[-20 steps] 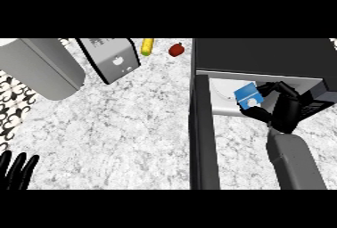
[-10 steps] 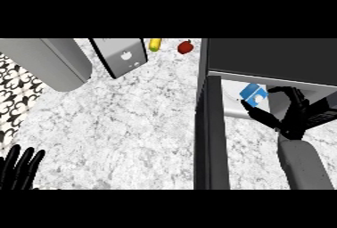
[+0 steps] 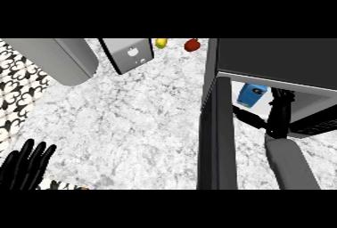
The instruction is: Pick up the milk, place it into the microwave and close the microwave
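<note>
Blue milk (image 3: 252, 94) is sitting inside the microwave (image 3: 276, 60) w/ the right hand (image 3: 279, 107) hanging beside it, fingers straight & holding nothing, prob. bc the door (image 3: 217, 133) is needing a push next, while the left hand (image 3: 25, 165) is resting open at bottom-left.

A marbled white counter (image 3: 132, 120) carries a grey appliance (image 3: 56, 58) at far left, a toaster-like box (image 3: 128, 53) beside it, a yellow item (image 3: 161, 42), a red fruit (image 3: 191, 45), and the microwave (image 3: 276, 60) at right.
</note>
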`<state>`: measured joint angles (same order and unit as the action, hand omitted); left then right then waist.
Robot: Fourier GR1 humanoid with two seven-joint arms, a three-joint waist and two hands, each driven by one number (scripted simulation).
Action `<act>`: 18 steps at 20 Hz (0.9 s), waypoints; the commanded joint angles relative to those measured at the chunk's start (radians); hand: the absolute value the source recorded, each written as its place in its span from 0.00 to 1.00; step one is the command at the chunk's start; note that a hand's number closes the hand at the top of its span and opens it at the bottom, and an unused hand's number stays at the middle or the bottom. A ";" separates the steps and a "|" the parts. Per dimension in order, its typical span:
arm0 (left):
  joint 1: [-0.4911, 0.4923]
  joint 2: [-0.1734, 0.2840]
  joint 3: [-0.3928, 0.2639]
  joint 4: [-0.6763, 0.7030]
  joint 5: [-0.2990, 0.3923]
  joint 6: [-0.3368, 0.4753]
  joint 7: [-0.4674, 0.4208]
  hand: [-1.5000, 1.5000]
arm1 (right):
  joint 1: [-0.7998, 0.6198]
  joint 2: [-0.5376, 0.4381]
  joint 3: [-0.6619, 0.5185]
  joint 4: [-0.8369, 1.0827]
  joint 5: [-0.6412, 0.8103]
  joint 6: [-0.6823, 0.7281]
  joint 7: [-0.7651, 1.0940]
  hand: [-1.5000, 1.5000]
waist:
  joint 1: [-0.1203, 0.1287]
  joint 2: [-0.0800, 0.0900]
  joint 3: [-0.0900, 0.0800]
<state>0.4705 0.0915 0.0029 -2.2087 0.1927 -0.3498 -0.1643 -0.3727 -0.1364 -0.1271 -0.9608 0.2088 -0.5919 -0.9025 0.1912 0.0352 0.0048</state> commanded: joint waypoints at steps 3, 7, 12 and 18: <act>-0.025 -0.008 -0.028 0.018 -0.030 0.008 0.013 0.00 | -0.259 -0.018 -0.035 0.228 -0.037 0.084 0.297 0.00 | 0.017 0.025 -0.002; -0.029 -0.017 -0.043 0.015 -0.052 0.016 0.013 0.00 | -0.400 -0.065 -0.050 0.381 -0.034 0.146 0.402 0.00 | -0.007 0.018 -0.001; -0.038 -0.033 -0.068 0.002 -0.078 0.035 0.026 0.00 | -0.498 -0.083 -0.074 0.520 -0.022 0.144 0.399 0.00 | -0.030 0.020 0.001; 0.004 -0.069 -0.117 0.033 -0.145 0.054 -0.008 0.00 | -0.534 -0.131 -0.107 0.629 -0.033 0.200 0.339 0.00 | -0.059 0.015 0.001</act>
<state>0.4553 0.0433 -0.0851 -2.1969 0.0876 -0.3066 -0.1512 -0.8812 -0.2394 -0.2144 -0.4013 0.1816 -0.4248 -0.5328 0.1532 0.0536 0.0058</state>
